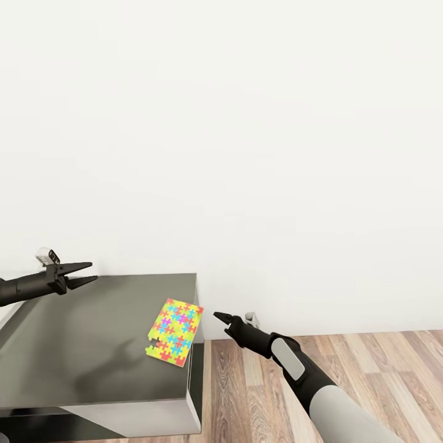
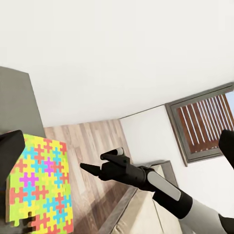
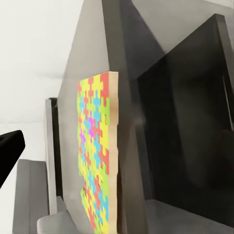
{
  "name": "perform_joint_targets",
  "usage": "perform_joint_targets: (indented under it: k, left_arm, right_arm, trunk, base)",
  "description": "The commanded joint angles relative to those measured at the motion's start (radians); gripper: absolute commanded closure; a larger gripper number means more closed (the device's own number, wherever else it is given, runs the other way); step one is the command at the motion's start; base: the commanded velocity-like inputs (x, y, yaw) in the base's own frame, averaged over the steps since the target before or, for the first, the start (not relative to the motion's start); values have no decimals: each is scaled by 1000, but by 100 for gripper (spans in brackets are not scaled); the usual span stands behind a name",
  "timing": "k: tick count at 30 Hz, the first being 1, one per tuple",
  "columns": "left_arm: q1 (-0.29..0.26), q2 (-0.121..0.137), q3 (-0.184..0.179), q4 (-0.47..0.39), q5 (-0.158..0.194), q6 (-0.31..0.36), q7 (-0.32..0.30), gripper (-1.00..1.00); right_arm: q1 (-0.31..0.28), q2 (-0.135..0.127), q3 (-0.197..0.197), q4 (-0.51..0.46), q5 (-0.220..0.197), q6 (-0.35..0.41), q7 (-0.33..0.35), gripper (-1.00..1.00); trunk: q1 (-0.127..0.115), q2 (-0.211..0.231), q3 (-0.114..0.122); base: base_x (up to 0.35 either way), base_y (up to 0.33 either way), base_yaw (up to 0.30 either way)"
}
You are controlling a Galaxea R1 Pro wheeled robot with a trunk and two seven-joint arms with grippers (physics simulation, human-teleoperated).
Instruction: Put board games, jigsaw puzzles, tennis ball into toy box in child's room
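A plain white wall (image 1: 246, 123) rises behind a dark grey, smooth, boxy worktop (image 1: 80, 344); wood-plank floor (image 1: 344, 369) to its right; a flat, multicoloured jigsaw puzzle (image 1: 175, 331) overhangs the worktop's right edge; right claw (image 1: 218, 316) just beside it, open, empty; left claw (image 1: 91, 272) slightly parted, empty, well apart.

Table (image 1: 74, 344): dark, smooth, faint sheen. Jigsaw puzzle (image 1: 175, 331): matt, pale wood-like edge. Floor (image 1: 369, 363): wood planks. Wall (image 1: 246, 123): matt white.
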Motion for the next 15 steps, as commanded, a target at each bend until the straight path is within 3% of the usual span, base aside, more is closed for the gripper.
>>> perform_joint_targets:
  k: [1, 15]
  left_arm:
    - [-1, 1, -1, 0, 1, 11, -3, -100]
    - [-1, 1, -1, 0, 1, 11, -3, -100]
  right_arm:
    - [-1, 0, 1, 0, -6, 4, 0, -100]
    - [-7, -1, 1, -4, -4, 8, 1, -100]
  trunk:
    - [4, -8, -4]
    - [58, -106, -48]
  base:
    - [0, 0, 0]
    - [0, 0, 0]
